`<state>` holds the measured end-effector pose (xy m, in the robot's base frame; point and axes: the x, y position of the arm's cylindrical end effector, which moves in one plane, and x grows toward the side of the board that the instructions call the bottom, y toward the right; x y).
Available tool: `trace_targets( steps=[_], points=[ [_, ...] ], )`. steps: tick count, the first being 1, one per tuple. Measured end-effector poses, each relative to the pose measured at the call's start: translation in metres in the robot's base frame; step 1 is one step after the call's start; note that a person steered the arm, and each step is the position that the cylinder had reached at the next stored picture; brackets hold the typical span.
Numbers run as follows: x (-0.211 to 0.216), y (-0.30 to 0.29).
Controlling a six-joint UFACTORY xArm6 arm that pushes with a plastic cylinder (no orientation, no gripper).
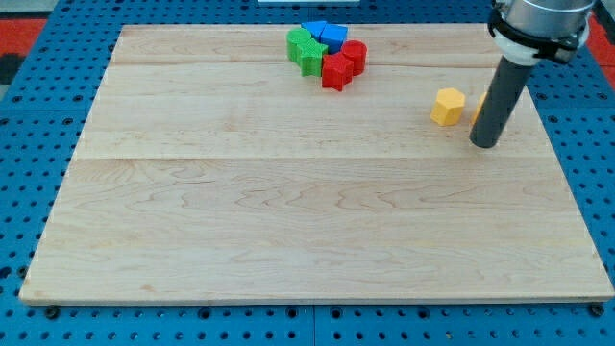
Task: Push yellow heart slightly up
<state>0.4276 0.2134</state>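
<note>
My tip [485, 144] rests on the board at the view's right. A yellow block [447, 106], roughly hexagonal, sits just left of the rod. A sliver of a second yellow block [477, 108] shows at the rod's left edge. The rod hides most of it, so I cannot make out its shape. It lies just above my tip.
A tight cluster sits at the view's top centre: two green blocks [306, 50], two blue blocks [327, 35], a red star-like block [336, 71] and a red round block [355, 56]. The wooden board [288, 211] lies on a blue pegboard.
</note>
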Motion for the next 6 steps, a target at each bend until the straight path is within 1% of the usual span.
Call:
trace_targets(
  steps=[1, 3, 4, 6],
  points=[
    [-0.008, 0.009],
    [-0.046, 0.009],
    [-0.055, 0.011],
    [-0.098, 0.010]
  ],
)
